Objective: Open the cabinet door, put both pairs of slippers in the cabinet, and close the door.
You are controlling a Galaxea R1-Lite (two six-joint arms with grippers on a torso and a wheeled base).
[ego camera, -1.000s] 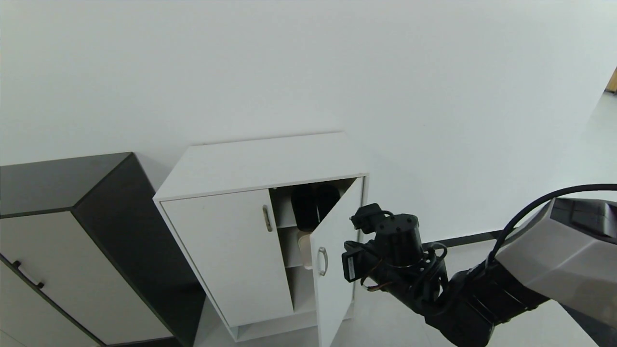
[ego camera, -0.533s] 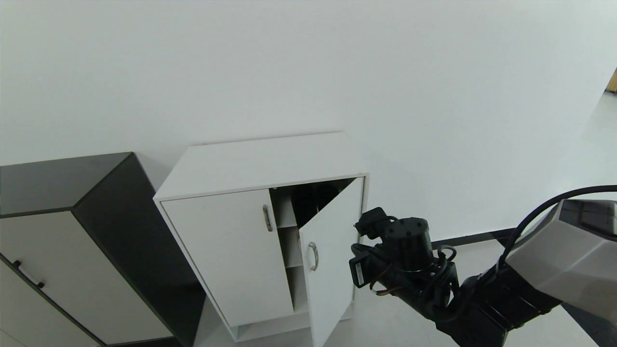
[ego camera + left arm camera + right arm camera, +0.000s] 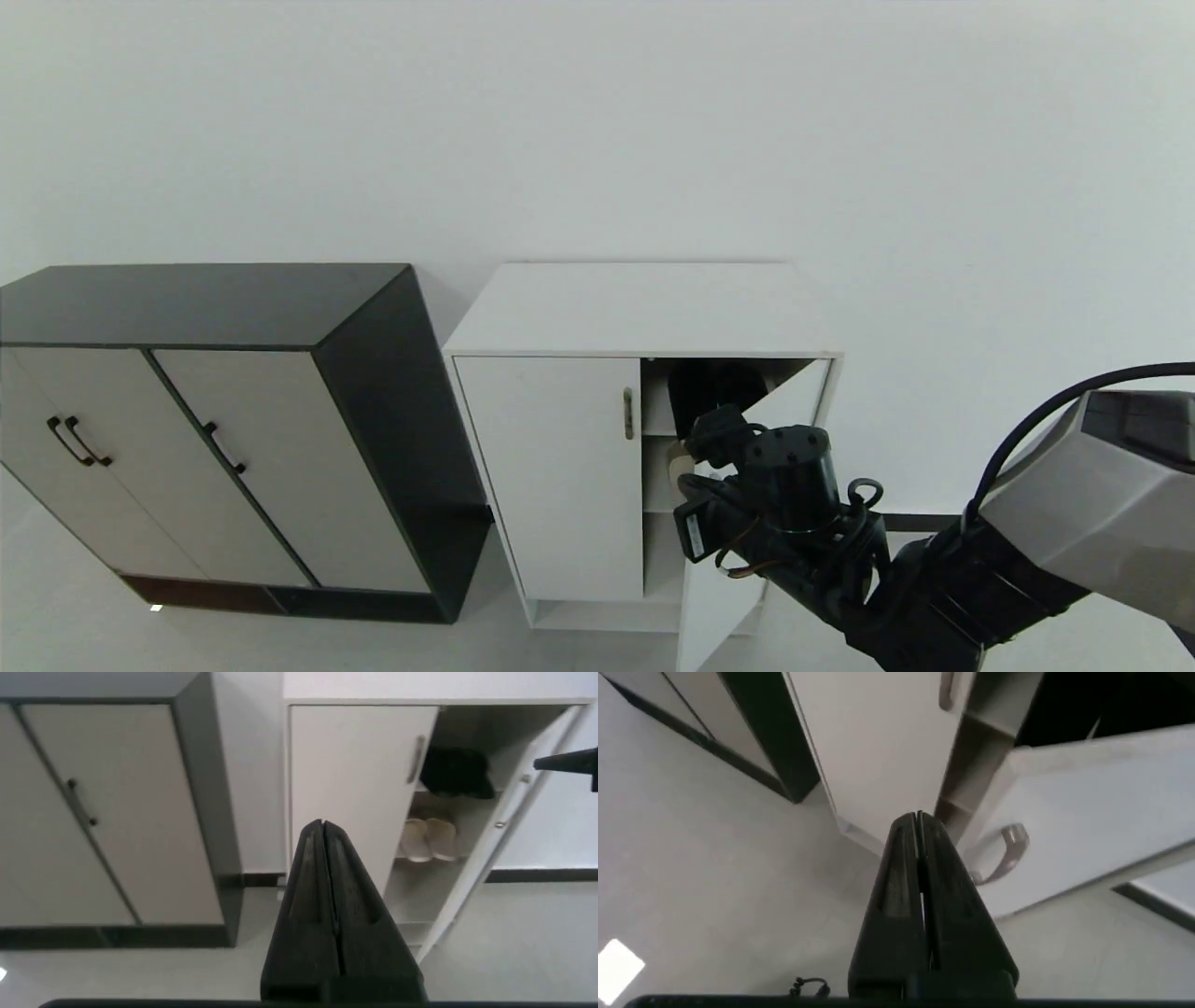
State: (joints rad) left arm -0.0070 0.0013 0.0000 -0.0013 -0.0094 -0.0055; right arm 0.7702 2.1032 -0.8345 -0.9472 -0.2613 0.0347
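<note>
Both pairs sit in the white cabinet (image 3: 635,308): black slippers (image 3: 455,770) on the top shelf, beige slippers (image 3: 428,838) below. Right door (image 3: 1102,812) ajar, probably stiff and light (push near handle (image 3: 1006,852), no grasp needed). Right tool (image 3: 920,823) pinched empty near the handle. Left tool (image 3: 322,829) likewise, farther back.

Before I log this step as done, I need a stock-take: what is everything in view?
white cabinet: one, white, against the wall, right of the dark cabinet
left door: one, white, shut
right door: one, white, ajar
black slippers: one pair, black, top shelf inside
cream slippers: one pair, cream, shelf below
dark cabinet: one, black with pale doors, left
left gripper: one, black, fingers shut, facing the cabinets
right gripper: one, black, fingers shut, near the right door's handle
</note>
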